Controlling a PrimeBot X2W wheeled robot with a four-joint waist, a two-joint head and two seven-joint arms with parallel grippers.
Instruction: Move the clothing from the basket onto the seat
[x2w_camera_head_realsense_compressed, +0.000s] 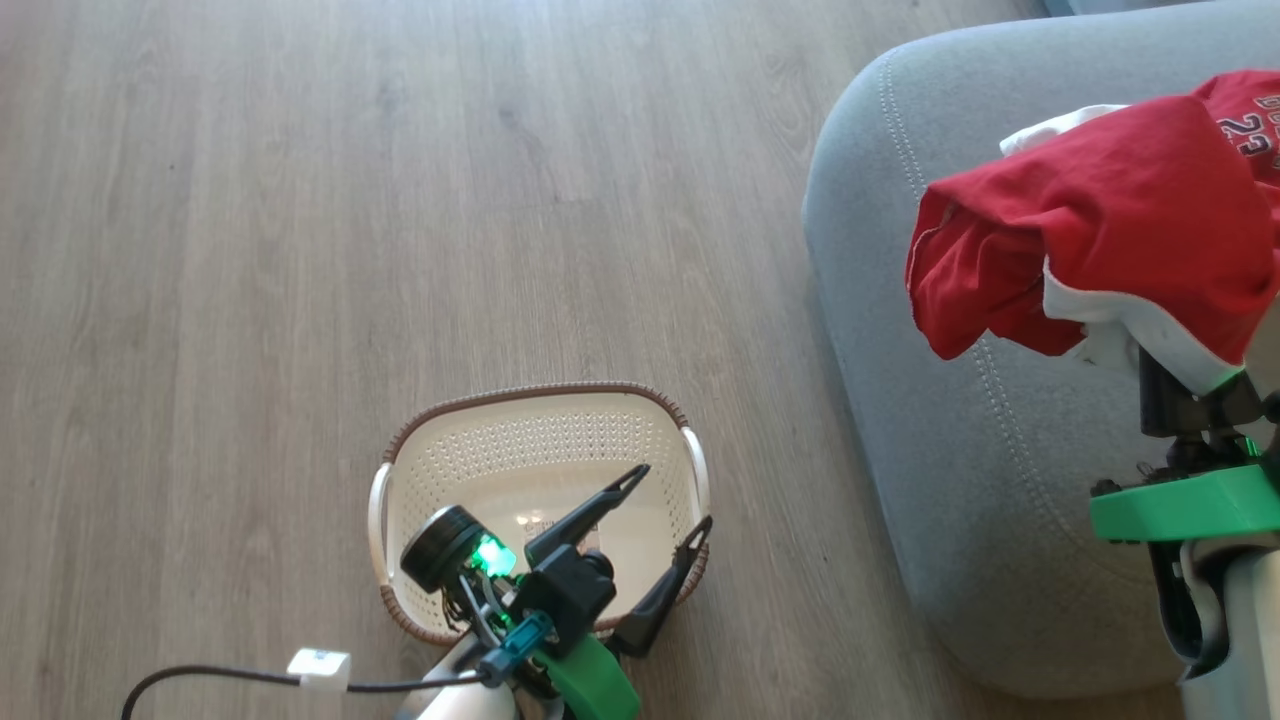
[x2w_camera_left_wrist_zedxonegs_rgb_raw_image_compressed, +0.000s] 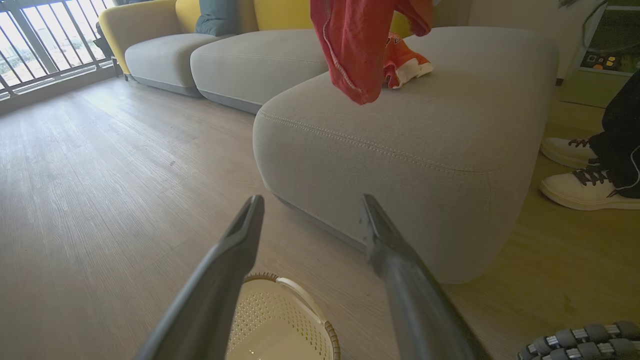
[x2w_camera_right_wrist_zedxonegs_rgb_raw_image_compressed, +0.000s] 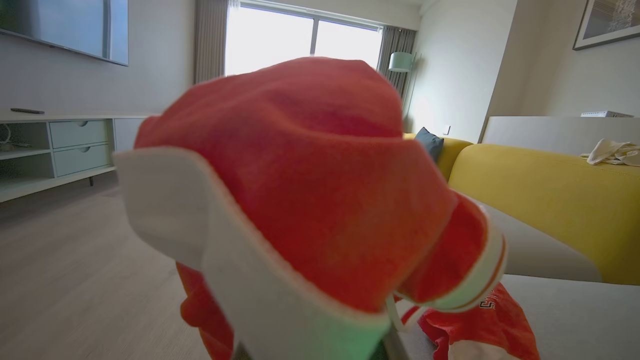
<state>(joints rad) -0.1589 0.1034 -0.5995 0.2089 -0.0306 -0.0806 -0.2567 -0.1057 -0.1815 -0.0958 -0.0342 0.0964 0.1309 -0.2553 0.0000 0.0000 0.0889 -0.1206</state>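
Right hand holding the red garment: the cloth is draped over its fingers, so the jaws are hidden, but the bundle hangs off it clear of the cushion. Left hand wide, nothing between the fingers, parked over the basket on the floor, well apart from the seat. No red is visible inside the basket; part of its bottom is hidden behind the left hand.

Key relation: the red garment is directly above the seat's near-left part, so the seat lies straight below the holding hand. Only the right arm is in play; the left is parked over the basket. In the left wrist view the cloth's lowest tip hangs just above the cushion top.

Orientation: the bundle is bunched, with its long axis running roughly left to right in the head view. The loose open end droops left toward the seat's rounded edge, and the white trim sits at the hand end.

The printed garment already lies on the seat, just beyond the hanging one, on the far right.

Judgement: the last carry is nearly done. What remains is to lower and let go, and a release slightly right would keep the drooping end off the seat's edge.
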